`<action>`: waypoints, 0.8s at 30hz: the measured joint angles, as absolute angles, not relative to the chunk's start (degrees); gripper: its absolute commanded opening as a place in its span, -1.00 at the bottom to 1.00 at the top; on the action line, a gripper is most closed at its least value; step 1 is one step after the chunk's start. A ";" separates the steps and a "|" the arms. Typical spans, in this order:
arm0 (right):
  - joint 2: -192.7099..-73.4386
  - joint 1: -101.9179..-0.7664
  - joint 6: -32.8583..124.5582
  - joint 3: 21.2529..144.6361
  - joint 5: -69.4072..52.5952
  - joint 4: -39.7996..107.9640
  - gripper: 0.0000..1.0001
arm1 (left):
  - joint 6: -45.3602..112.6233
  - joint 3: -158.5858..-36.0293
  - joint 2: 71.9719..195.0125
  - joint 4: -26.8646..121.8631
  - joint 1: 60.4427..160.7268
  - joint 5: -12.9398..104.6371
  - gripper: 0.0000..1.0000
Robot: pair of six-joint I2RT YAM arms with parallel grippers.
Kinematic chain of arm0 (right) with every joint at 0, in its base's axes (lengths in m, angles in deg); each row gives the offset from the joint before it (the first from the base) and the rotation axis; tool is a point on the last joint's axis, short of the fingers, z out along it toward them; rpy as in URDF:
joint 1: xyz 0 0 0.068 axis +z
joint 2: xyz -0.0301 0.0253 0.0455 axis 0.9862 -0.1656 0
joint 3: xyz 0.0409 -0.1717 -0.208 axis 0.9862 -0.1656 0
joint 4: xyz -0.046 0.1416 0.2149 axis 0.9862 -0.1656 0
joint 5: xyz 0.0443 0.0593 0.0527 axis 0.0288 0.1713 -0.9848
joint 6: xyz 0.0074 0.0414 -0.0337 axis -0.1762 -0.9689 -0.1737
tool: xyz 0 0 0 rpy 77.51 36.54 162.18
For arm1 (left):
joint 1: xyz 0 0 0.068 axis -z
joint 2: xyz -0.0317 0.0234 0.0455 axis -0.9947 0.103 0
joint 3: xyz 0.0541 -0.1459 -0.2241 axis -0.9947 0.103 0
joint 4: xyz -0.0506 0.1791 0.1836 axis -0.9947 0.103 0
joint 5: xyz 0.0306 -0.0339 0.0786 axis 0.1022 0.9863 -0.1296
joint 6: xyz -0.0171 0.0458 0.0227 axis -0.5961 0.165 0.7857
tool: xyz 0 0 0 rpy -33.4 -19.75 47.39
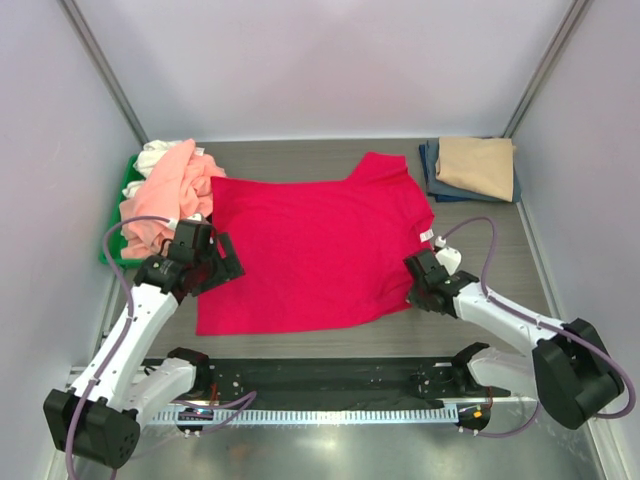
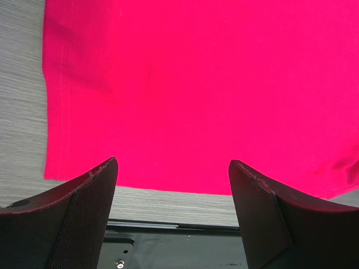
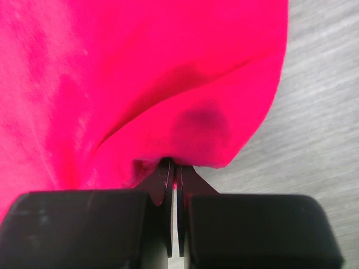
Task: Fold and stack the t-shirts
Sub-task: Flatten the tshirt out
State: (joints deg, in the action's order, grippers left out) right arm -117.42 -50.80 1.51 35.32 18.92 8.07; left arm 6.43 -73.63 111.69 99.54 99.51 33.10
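Note:
A crimson-red t-shirt (image 1: 310,245) lies spread flat in the middle of the table. My right gripper (image 1: 418,290) is shut on the shirt's near right edge (image 3: 185,129), the cloth bunched over its fingertips. My left gripper (image 1: 222,262) is open and empty at the shirt's left edge; its fingers (image 2: 84,202) hover over the near hem (image 2: 168,179). Salmon-pink and white shirts (image 1: 165,190) lie heaped at the far left. A folded tan shirt (image 1: 478,165) lies on a folded navy one (image 1: 432,172) at the far right.
A green tray (image 1: 128,185) sits under the pink heap against the left wall. White walls close in the left, back and right sides. A black rail (image 1: 330,375) runs along the near table edge between the arm bases.

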 measured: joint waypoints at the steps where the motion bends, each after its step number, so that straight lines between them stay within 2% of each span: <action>1: -116.85 -50.80 1.42 35.32 18.44 7.28 -0.97 | 6.43 -73.63 111.69 99.54 99.51 33.10 0.61; 6: -106.25 -50.80 0.18 36.13 16.64 -3.06 -0.98 | 6.29 -73.63 111.73 99.60 99.51 32.88 0.59; 12: -90.98 -50.80 -1.64 43.91 15.88 -14.38 -0.98 | 3.93 -73.65 113.02 101.41 99.51 31.65 0.56; 16: -86.25 -50.80 -1.99 44.85 14.57 -19.23 -0.98 | 0.77 -73.63 112.37 103.25 100.40 30.98 0.55; 22: -81.27 -50.80 -2.19 45.18 11.35 -24.96 -0.98 | -6.12 -72.97 111.45 106.73 107.09 27.37 0.55; 24: -79.81 -50.80 -2.01 46.01 10.07 -26.23 -0.37 | -8.87 -71.20 111.34 107.27 109.38 26.60 0.54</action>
